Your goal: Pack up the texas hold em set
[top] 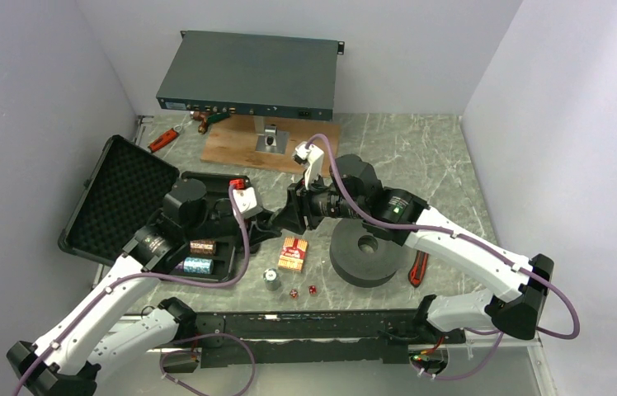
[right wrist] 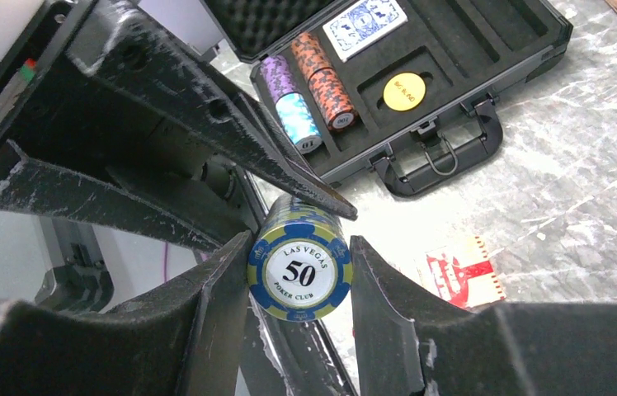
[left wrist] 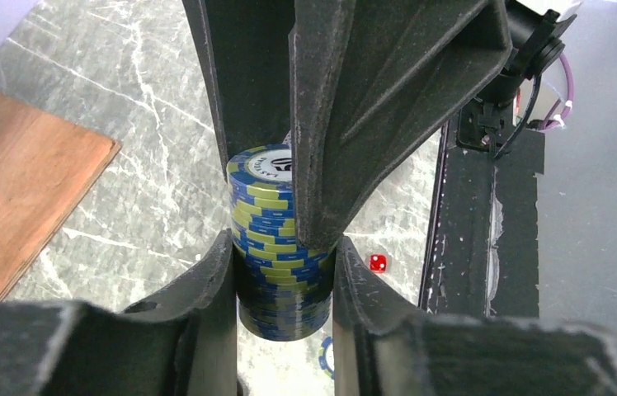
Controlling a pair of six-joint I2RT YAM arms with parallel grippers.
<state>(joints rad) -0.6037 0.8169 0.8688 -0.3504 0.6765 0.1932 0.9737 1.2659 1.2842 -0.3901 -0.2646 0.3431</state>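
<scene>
Nearest me, dice (top: 294, 293) and a grey chip pile (top: 271, 280) sit on the table (top: 421, 157), with a red deck (top: 293, 253) just beyond. Past that, my two grippers meet on one blue-and-yellow stack (right wrist: 299, 279). My right gripper (right wrist: 299, 241) is clamped on its sides, jaws partly apart, the 50 face towards my camera. My left gripper (left wrist: 282, 243) presses a finger against each side of the same stack. Farther left the case (right wrist: 487, 78) lies open, holding chip rolls (right wrist: 334, 87), a blue deck (right wrist: 365, 16) and a yellow disc (right wrist: 404, 91).
</scene>
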